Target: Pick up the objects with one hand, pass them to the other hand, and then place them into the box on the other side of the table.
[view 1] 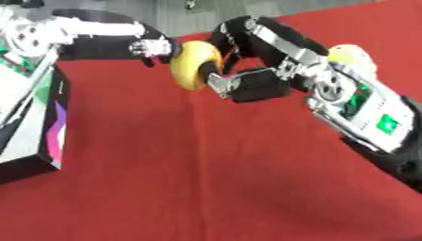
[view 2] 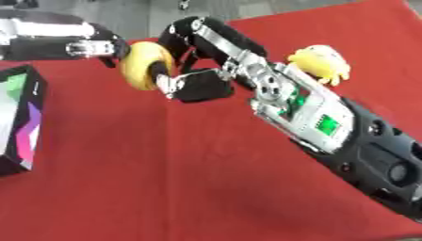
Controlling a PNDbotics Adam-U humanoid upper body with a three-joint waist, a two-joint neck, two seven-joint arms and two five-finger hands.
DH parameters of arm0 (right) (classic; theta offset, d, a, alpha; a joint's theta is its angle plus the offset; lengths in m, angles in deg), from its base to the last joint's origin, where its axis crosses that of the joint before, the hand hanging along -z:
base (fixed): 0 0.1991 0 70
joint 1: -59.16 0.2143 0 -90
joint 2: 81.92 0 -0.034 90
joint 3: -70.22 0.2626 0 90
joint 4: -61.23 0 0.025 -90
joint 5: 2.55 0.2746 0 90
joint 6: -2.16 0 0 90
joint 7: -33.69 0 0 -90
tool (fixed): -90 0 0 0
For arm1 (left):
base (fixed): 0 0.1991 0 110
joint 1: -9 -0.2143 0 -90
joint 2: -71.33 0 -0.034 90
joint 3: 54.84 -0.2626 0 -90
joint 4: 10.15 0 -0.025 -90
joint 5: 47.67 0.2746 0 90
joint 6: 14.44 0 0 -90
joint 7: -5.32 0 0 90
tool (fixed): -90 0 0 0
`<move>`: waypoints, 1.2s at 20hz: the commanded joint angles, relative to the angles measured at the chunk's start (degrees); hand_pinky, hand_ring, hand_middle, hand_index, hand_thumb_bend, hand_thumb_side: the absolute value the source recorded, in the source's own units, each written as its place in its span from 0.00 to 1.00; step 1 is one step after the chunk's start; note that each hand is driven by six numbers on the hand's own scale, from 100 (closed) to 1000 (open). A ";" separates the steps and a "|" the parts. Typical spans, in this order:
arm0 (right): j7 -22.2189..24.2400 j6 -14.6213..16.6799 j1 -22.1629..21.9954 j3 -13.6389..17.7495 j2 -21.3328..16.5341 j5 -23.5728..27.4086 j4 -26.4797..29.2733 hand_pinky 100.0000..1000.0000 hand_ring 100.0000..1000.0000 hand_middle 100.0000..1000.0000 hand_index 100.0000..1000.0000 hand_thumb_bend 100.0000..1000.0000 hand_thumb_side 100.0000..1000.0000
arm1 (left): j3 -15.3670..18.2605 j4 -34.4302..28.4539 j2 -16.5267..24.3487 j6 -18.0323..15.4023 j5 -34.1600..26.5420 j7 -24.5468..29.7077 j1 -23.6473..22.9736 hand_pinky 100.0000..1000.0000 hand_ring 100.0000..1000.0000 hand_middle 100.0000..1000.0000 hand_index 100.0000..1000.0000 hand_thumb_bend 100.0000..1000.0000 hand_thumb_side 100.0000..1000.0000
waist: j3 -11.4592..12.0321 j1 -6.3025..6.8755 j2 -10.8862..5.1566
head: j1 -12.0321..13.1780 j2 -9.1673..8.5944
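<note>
left eye view: the right hand (view 1: 247, 70) curls round a yellow ball (view 1: 194, 65), lifted over the red desk (view 1: 206, 179) toward 11 o'clock. the left hand (view 1: 153, 48) touches it; i cannot tell its fingers' state.

right eye view: a yellow toy (view 2: 321, 62) lies at 1 o'clock, the box (view 2: 23, 120) at 9 o'clock.

Red tablecloth (view 1: 190, 179), grey floor (view 1: 190, 19) beyond.

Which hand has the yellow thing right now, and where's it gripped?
Right hand holds the round yellow object, fingers and thumb curled around its right edge. Left hand touches its left side; its grip cannot be told.
</note>
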 commanded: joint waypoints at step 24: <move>0.50 -0.10 0.94 0.34 -1.54 -0.93 0.88 0.49 0.57 0.45 0.51 0.00 0.00 | 0.21 0.84 0.53 -2.57 -8.15 2.42 0.24 0.89 0.90 0.73 0.78 0.33 1.00 | 0.05 0.10 -0.32 | -0.41 -0.86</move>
